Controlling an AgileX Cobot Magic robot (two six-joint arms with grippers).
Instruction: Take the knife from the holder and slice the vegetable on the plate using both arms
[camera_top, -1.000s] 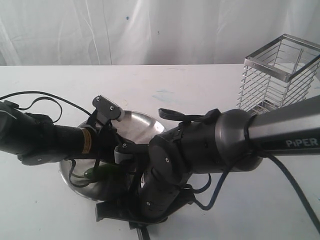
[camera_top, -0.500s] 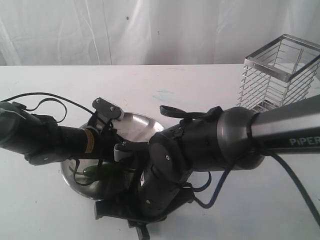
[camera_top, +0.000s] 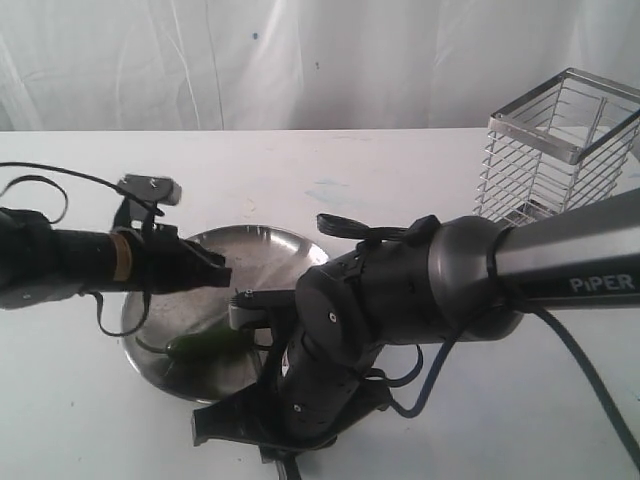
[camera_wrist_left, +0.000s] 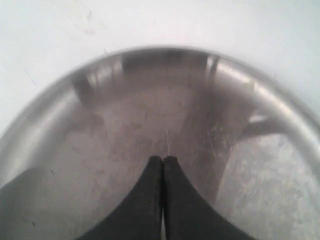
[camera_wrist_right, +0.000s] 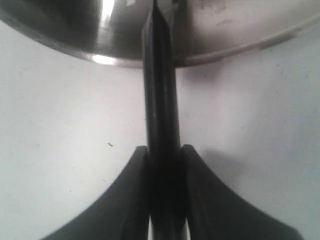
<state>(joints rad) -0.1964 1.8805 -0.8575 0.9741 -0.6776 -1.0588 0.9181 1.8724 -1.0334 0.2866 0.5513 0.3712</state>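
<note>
The desk (camera_top: 300, 170) is a plain white, matte surface that fills the exterior view from side to side, its far edge running straight across. Two things stand directly on it. A round, shallow stainless-steel plate (camera_top: 250, 233) with a raised rim and a dull, scuffed inside sits toward the near edge, left of the middle; part of its near right side is hidden. A tall, square, open-topped holder (camera_top: 560, 150) of shiny silver wire, with horizontal bars and a thick rim, stands upright by the far right corner, well apart from the plate. Between them, nearer the far edge, the desk bears a faint bluish smudge (camera_top: 330, 190).
</note>
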